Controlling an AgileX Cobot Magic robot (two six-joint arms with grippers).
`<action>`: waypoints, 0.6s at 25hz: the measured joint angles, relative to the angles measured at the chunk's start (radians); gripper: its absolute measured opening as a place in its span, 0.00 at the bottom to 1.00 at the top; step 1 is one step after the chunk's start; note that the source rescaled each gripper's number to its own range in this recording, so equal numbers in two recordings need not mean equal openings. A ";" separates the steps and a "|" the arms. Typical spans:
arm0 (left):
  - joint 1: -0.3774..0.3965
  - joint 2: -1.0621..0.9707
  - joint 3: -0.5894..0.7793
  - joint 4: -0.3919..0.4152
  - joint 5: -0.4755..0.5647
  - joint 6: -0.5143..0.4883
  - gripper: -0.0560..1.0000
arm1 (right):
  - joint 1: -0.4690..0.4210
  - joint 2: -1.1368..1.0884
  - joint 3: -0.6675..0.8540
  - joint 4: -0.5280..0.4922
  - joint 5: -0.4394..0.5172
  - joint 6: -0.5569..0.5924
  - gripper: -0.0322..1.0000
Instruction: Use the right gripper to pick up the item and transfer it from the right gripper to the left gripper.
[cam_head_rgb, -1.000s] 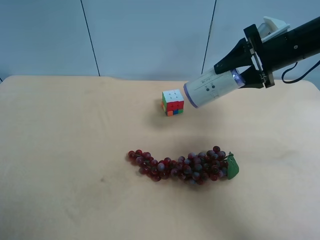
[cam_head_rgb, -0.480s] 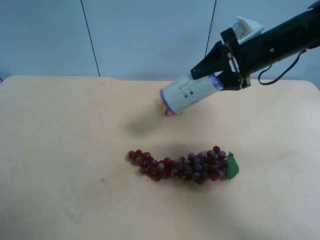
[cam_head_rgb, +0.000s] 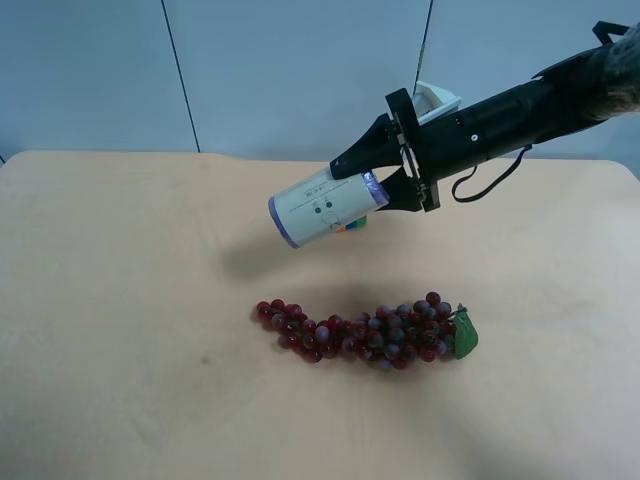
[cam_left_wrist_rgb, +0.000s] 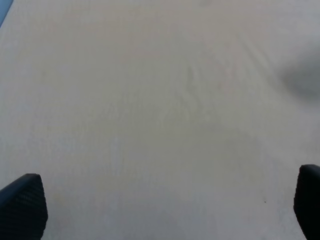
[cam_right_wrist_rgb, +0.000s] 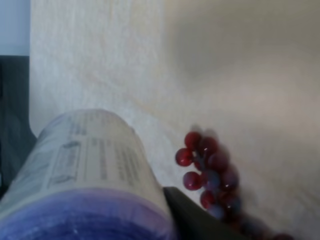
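The item, a cream-white can with a purple lid, hangs tilted in the air above the table. My right gripper is shut on its lid end, and the can's bottom rim points toward the exterior high view's left. In the right wrist view the can fills the near corner, with one black finger beside it. My left gripper stands open over bare table, with only its two fingertips showing at the picture's edges. It does not appear in the exterior high view.
A bunch of red-purple grapes lies on the beige table below the can, also seen as grapes from the right wrist. A multicoloured cube peeks out behind the can.
The right arm has carried the can toward the exterior high view's left and slightly lower, so it now covers most of the cube. Grapes have not moved.
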 joint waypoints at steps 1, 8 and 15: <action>0.000 0.000 0.000 0.000 0.000 0.006 1.00 | 0.000 0.007 0.000 0.001 -0.001 -0.005 0.04; 0.000 0.000 0.000 0.000 0.000 0.006 1.00 | 0.000 0.055 0.000 0.021 -0.002 -0.033 0.04; 0.000 0.000 0.000 0.000 0.000 0.006 1.00 | 0.000 0.070 0.000 0.029 -0.007 -0.043 0.03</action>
